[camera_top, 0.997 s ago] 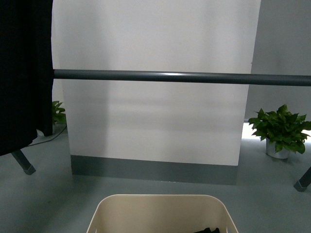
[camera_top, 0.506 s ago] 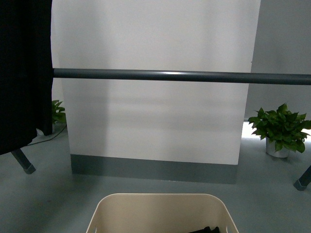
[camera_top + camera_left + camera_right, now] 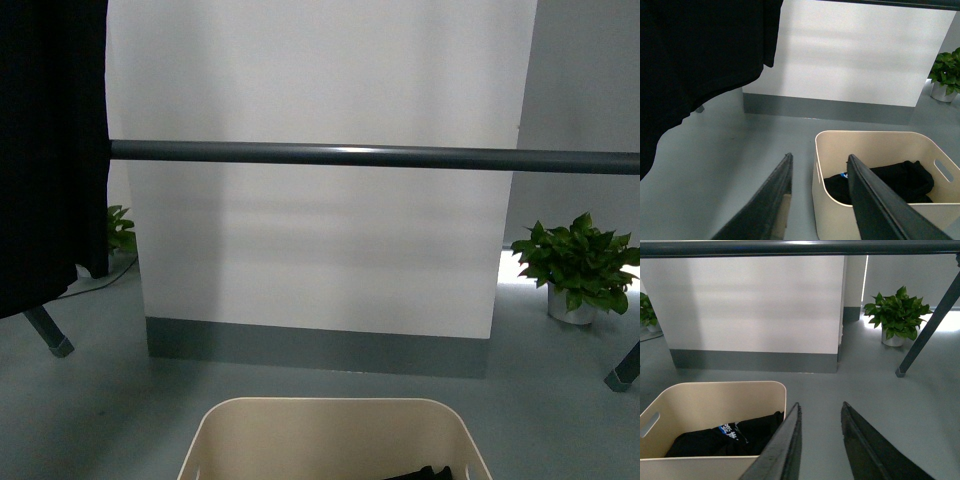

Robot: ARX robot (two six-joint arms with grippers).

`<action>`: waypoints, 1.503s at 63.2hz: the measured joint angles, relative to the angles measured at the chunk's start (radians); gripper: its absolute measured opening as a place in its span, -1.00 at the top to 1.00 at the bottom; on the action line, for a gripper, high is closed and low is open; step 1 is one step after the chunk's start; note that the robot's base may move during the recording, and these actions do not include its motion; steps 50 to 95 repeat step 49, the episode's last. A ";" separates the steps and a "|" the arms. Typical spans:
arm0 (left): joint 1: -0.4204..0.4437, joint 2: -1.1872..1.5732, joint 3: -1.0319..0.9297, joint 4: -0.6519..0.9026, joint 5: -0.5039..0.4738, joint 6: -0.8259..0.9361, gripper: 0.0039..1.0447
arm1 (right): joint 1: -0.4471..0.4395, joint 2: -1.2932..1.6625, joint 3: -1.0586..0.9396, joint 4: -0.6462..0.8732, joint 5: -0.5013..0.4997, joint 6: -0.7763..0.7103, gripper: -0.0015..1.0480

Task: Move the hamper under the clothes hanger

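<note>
Your left gripper [image 3: 817, 200] is short of the hamper [image 3: 330, 440] wall, jaws partly open; the right gripper [image 3: 820, 440] likewise. The hamper sits bottom centre of the front view, the hanger [image 3: 370, 156] across mid-frame. Probably light, stiff, smooth plastic: pinch the rolled rim near the slots.

Front faces wall; wrists share hamper [image 3: 875, 145].

I see the hamper [image 3: 330, 440] as smooth beige plastic with a soft matt sheen. The clothes hanger [image 3: 370, 156] bar looks like dark grey metal, slightly glossy where light catches it. Black cloth [image 3: 880, 180] lies inside the hamper, dull and soft. The floor [image 3: 110, 400] reads smooth, matt grey.
</note>
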 joint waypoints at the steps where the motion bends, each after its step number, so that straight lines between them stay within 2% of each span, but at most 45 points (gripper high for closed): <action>1: 0.000 0.000 0.000 0.000 0.000 0.000 0.17 | 0.000 0.000 0.000 0.000 0.000 0.000 0.32; 5: 0.000 0.000 0.000 0.000 0.000 0.000 0.00 | 0.000 0.000 0.000 0.000 0.000 0.000 0.15; 12: 0.000 0.000 0.000 0.000 0.000 0.000 -0.48 | 0.000 0.000 0.000 0.000 0.000 0.000 -0.32; 19: 0.000 0.000 0.000 0.000 0.000 0.000 -0.82 | 0.000 0.000 0.000 0.000 0.000 0.000 -0.62; 22: 0.000 0.000 0.000 0.000 0.000 0.001 -0.92 | 0.000 0.000 0.000 0.000 0.000 0.000 -0.79; 25: 0.000 0.000 0.000 0.000 0.000 0.001 -0.88 | 0.000 0.000 0.000 0.000 0.000 0.001 -0.89; 30: 0.000 0.000 0.000 0.000 0.000 0.001 -0.88 | 0.000 0.000 0.000 0.000 0.000 0.001 -0.84; 95: 0.000 0.000 0.000 0.000 0.000 0.001 -0.88 | 0.000 0.000 0.000 0.000 0.000 0.001 -0.85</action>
